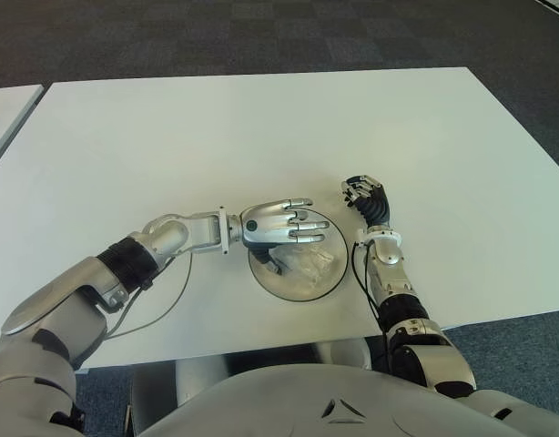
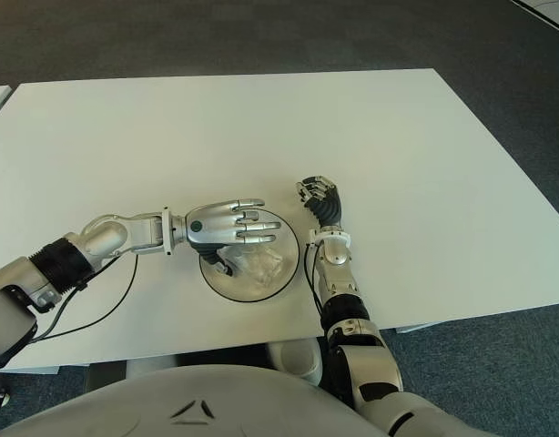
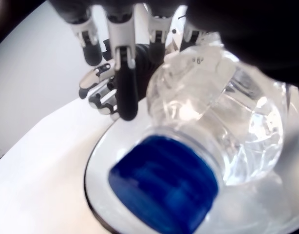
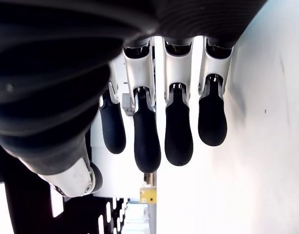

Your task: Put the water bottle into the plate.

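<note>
Hovering over the plate (image 1: 266,276) in the lower middle of the left eye view, the left hand (image 1: 281,224) is stretching its fingers (image 1: 307,226) out flat toward the frame's right, spread and gripping nothing. Under that palm the water bottle (image 1: 309,264) is lying on its side inside the plate, a clear crumpled shape showing just below the fingers. In the left wrist view the bottle is filling the right half of the frame, its blue cap (image 3: 163,184) pointing at the camera in the lower middle, and its clear ribbed body (image 3: 222,126) is sitting within the plate's dark-edged rim (image 3: 91,161). The fingers are hanging straight along the top edge of that view, beside the bottle rather than wrapped around it; whether the palm is touching the bottle cannot be told.

The right hand (image 1: 365,198) is showing just right of the plate, a little higher in the frame, over the white bench (image 1: 261,127). Its dark fingers (image 1: 357,191) are curling loosely inward with nothing between them; the right wrist view is showing four black fingertips (image 4: 177,131) hanging side by side, bent and empty, with the pale bench surface behind them.

A thin cable (image 1: 161,305) is looping from the left forearm across the bench in the lower left.
</note>
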Motion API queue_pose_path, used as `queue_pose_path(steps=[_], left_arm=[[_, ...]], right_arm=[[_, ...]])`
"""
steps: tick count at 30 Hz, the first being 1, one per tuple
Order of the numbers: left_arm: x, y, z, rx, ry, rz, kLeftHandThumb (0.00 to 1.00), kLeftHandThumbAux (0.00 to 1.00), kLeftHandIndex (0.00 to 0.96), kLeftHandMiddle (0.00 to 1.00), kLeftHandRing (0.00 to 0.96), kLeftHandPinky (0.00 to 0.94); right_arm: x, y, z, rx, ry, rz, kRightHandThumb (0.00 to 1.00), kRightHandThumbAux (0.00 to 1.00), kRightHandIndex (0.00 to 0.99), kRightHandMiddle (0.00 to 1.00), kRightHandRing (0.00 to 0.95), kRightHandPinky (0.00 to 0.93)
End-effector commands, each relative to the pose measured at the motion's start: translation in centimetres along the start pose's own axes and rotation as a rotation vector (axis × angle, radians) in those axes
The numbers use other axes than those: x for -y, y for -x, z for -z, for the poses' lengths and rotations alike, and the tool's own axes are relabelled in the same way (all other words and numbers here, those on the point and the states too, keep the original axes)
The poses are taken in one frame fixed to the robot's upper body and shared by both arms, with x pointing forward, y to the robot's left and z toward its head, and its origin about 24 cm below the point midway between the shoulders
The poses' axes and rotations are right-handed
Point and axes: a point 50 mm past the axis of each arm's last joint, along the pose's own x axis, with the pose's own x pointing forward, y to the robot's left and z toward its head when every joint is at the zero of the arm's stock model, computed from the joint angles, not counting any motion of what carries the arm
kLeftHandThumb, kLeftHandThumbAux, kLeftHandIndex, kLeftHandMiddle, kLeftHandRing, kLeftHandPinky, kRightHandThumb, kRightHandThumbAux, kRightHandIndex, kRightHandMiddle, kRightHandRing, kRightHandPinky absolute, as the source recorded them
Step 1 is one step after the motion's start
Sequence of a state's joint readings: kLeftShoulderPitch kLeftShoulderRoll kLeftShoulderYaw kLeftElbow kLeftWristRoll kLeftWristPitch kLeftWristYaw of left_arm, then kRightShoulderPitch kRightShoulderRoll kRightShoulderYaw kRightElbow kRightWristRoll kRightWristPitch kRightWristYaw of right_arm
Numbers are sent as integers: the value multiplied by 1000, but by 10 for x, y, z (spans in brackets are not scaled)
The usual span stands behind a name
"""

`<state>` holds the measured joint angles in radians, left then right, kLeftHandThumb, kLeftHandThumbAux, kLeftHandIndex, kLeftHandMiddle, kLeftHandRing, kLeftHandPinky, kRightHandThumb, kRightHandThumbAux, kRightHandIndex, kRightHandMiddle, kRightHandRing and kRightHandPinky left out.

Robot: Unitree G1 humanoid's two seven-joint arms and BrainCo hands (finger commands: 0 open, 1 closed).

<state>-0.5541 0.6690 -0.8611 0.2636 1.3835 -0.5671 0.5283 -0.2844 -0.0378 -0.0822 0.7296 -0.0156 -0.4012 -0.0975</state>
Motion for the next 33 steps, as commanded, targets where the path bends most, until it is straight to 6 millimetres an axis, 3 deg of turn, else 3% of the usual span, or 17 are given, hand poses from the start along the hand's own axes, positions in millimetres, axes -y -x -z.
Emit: queue_pose_path(steps=[1, 9, 17, 23, 29, 33], left_arm=[[-8, -2, 12, -24, -26, -11, 295, 290, 0, 0, 0, 0], [-19, -8, 38, -115, -87, -77, 252, 327, 0, 0, 0, 0], [-31, -14, 67, -304, -83, -287, 214, 348, 0, 0, 0, 0], [-47, -5, 91, -439, -41, -448, 216, 330, 0, 0, 0, 0], [-55, 2, 98, -500, -6, -495, 201, 332, 0, 0, 0, 0], [-58, 4, 100, -564, 148, -596, 176, 336, 0, 0, 0, 0]], right_arm=[[-1, 3, 8, -54, 11, 5, 708, 728, 434, 601, 628, 643], [-1, 3, 7, -51, 20, 10, 708, 729, 434, 603, 622, 625], [-1, 5, 6, -41, 26, 22, 708, 730, 435, 607, 621, 635], [-1, 4, 5, -36, 19, 9, 707, 730, 435, 621, 633, 649], [0, 3, 7, -42, 10, 5, 708, 730, 435, 609, 630, 642], [0, 3, 8, -48, 3, 6, 708, 729, 434, 603, 629, 644]])
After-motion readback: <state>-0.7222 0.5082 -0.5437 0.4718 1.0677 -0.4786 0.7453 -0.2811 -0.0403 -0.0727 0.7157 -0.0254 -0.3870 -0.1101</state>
